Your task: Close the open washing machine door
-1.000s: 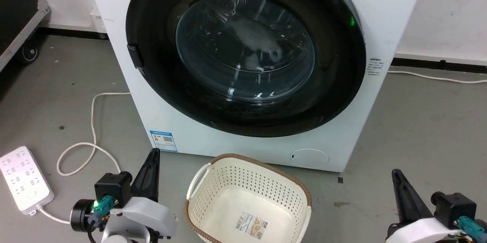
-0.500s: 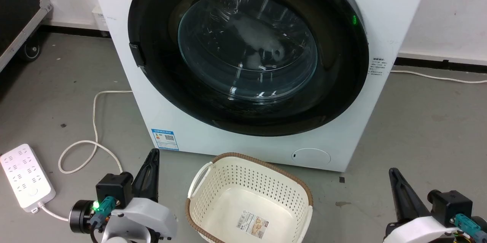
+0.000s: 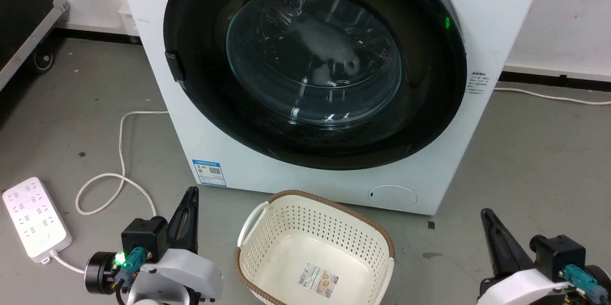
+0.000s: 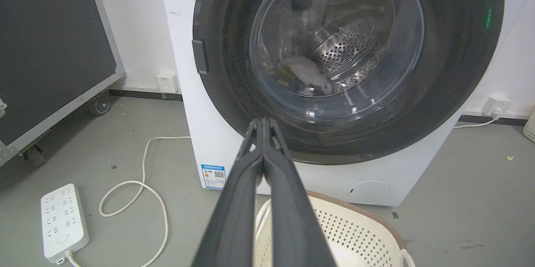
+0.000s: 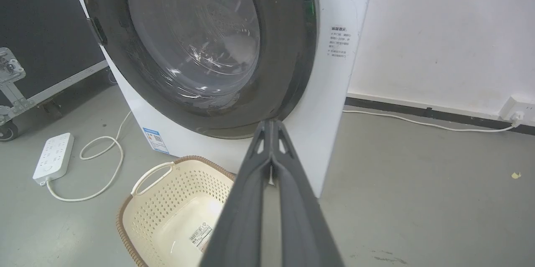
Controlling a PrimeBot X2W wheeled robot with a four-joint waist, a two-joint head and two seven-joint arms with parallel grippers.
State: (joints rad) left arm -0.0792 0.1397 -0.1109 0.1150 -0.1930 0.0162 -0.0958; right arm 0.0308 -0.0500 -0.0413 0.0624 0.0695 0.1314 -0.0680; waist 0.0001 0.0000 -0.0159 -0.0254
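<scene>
Round door (image 3: 315, 71) lies flat against washing machine (image 3: 334, 188) front, probably latched; seam hard to judge. Both left gripper (image 3: 191, 192) and right gripper (image 3: 485, 213) pinched closed, empty, well apart from it. Task looks done

Grey floor (image 3: 525, 162): washing machine (image 3: 286, 182), cream basket (image 3: 305, 228), white power strip (image 3: 33, 216), looped cable (image 3: 122, 150).

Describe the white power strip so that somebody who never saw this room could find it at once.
Start at the white washing machine by the wall. On the grey floor at the robot's left of it, beyond a looping white cable, lies the power strip. It is a flat white bar with rows of sockets, unlike the perforated cream basket before the machine.
</scene>
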